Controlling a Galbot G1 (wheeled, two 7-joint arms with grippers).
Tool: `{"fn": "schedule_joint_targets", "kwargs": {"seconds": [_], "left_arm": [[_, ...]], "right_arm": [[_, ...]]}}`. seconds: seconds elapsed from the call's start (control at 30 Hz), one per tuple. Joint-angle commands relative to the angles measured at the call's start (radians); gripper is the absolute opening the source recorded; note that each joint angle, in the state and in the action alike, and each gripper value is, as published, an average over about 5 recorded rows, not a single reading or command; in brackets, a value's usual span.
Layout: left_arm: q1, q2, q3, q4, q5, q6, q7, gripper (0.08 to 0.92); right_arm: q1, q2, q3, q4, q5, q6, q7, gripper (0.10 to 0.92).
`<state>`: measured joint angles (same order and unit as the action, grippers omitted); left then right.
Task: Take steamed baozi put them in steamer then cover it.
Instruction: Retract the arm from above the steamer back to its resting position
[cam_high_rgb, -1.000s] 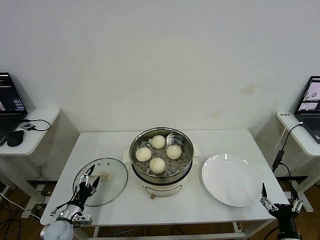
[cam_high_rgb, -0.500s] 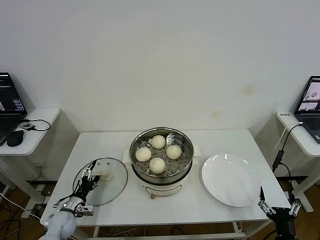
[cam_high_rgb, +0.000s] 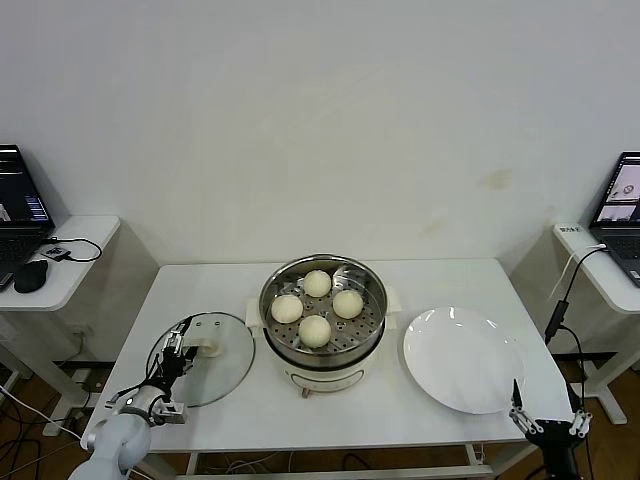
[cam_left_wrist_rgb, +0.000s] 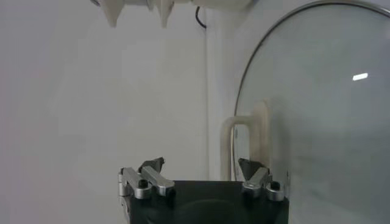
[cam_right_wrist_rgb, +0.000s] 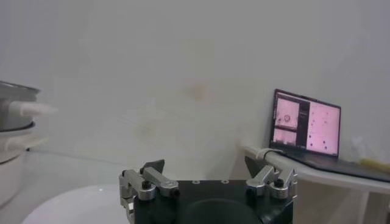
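Several steamed baozi (cam_high_rgb: 315, 330) sit on the perforated tray inside the steamer (cam_high_rgb: 371, 327), which stands uncovered at the table's middle. The cover (cam_high_rgb: 222, 370), a glass lid with a cream handle (cam_high_rgb: 209, 348), lies flat on the table to the steamer's left. My left gripper (cam_high_rgb: 172, 357) hovers open just left of the lid's handle. In the left wrist view the left gripper (cam_left_wrist_rgb: 204, 164) is empty, with the handle (cam_left_wrist_rgb: 246, 143) just ahead of one fingertip and the cover (cam_left_wrist_rgb: 323, 122) beyond. My right gripper (cam_high_rgb: 545, 425) hangs open and empty past the table's front right corner.
An empty white plate (cam_high_rgb: 463, 358) lies to the right of the steamer; the right wrist view shows the plate (cam_right_wrist_rgb: 79, 204) close ahead. Side desks with a laptop (cam_high_rgb: 20, 200) on the left and another laptop (cam_high_rgb: 622, 200) on the right flank the white table (cam_high_rgb: 420, 280).
My left gripper has crept a little toward the lid's handle. My right gripper has dropped lower and slightly left, toward the plate's edge.
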<state>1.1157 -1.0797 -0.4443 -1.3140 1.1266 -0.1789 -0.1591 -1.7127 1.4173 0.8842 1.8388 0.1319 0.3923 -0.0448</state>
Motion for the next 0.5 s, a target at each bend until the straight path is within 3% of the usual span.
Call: {"fn": "schedule_joint_targets", "kwargs": {"seconds": [0.03,0.5], "left_arm": [[-0.008,0.012,0.005,-0.023,-0.007,0.008,0.036,0.823],[-0.019,0.007,0.012,-0.031,-0.014,0.019,0.044,0.823]], "right_arm": [[-0.001,0.005,-0.009,-0.006,-0.008,0.001,-0.001,0.823],[-0.007,0.012,-0.018,-0.010,-0.017,0.006,-0.001,0.823]]}}
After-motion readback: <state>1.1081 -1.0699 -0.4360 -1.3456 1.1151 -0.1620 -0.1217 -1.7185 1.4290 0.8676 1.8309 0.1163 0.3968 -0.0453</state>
